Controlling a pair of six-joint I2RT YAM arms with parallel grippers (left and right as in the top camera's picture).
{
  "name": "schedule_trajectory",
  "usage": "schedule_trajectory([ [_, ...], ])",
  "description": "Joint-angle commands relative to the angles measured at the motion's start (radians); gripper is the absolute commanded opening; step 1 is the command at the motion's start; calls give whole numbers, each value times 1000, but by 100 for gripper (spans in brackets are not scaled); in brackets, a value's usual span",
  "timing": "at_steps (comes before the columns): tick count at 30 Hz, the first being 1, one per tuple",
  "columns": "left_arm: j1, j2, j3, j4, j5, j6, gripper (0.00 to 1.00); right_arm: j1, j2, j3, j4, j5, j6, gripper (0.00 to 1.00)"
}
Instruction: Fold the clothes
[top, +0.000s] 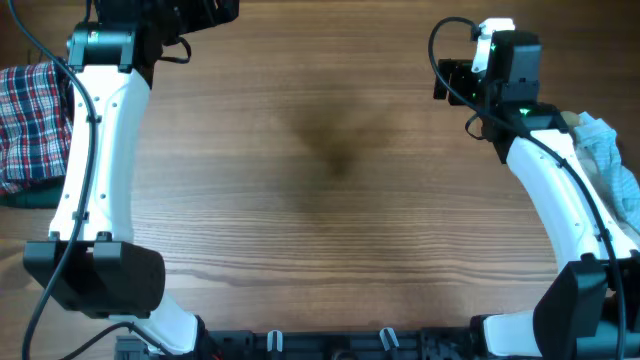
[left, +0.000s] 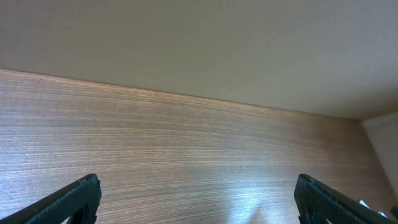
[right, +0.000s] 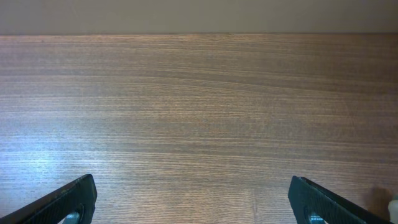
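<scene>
The clothes include a red, navy and white plaid garment (top: 28, 118), which lies bunched at the table's far left edge, behind my left arm (top: 95, 150). My left gripper (left: 198, 200) hovers open over bare wood near the table's back edge, away from the plaid piece; its fingers (left: 71, 198) hold nothing. At the back right, my right gripper (top: 448, 80) also stands open over bare wood, and in the wrist view the right gripper (right: 196, 202) has nothing between its fingertips. Neither wrist view shows any fabric.
A crumpled pale blue and white cloth (top: 612, 160) lies at the right edge beside my right arm (top: 560, 190). The wooden table (top: 330, 200) spans the middle. A beige wall (left: 199, 43) rises behind its back edge.
</scene>
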Motion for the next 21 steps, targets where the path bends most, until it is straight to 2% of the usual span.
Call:
schedule_trajectory([
  [1, 2, -10, 1, 0, 8, -9, 100, 1, 9, -11, -1, 13, 0, 100],
  [10, 2, -10, 1, 0, 8, -9, 100, 1, -2, -12, -4, 13, 1, 100],
  [14, 2, -10, 1, 0, 8, -9, 100, 2, -98, -12, -7, 13, 0, 99],
  [17, 2, -10, 1, 0, 8, -9, 100, 2, -257, -17, -8, 13, 0, 100],
  [21, 2, -10, 1, 0, 8, -8, 100, 2, -611, -104, -10, 13, 0, 100],
])
